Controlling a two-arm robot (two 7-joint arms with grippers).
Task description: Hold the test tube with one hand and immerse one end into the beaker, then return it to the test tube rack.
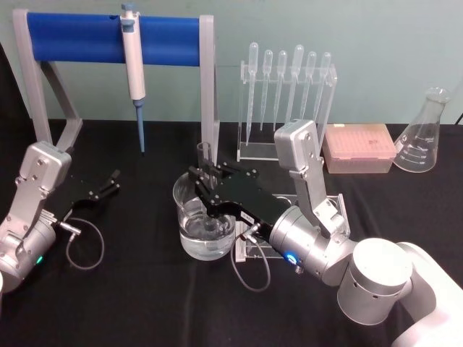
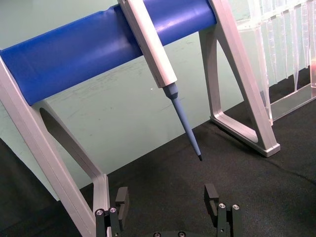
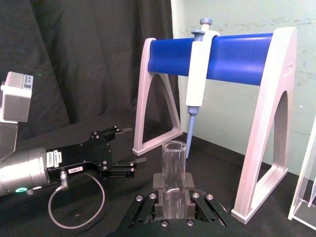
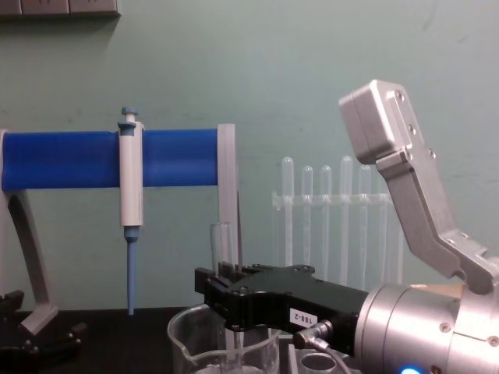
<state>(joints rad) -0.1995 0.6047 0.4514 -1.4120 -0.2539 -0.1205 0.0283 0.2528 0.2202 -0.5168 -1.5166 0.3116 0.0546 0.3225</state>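
Two fingers [image 3: 159, 183] of my right gripper [image 3: 174, 195] press in on the test tube [image 3: 174, 168] from either side, pinching it above the middle. The tube stands upright with its open rim on top, well clear of the finger pads.

From my head, I see that gripper hanging over the beaker [image 1: 179, 199] near the middle of the black table [image 1: 145, 303]. The tube runs down past the beaker's rim into it. Clear liquid fills the lower part of the beaker, and the tube's rounded end seems to reach that liquid, though I cannot tell how deep it sits. From my chest, the tube rises straight up out of the black gripper body, with the beaker's rim and spout just below.

Just beside the beaker on my right, the tube rack [image 1: 244, 254] lies on the table, partly hidden under my right wrist.

My left gripper [image 1: 112, 182] rests low on my left side, well apart from the beaker. Its fingers are spread wide and hold nothing.

Along the back of the table stands a frame with a blue bar [image 1: 79, 36], and a pipette gun [image 1: 132, 69] hangs from it, tip down. To the right of it are a clear stand of plastic droppers [image 1: 289, 87], a pink box [image 1: 359, 148] and a glass flask [image 1: 425, 137].
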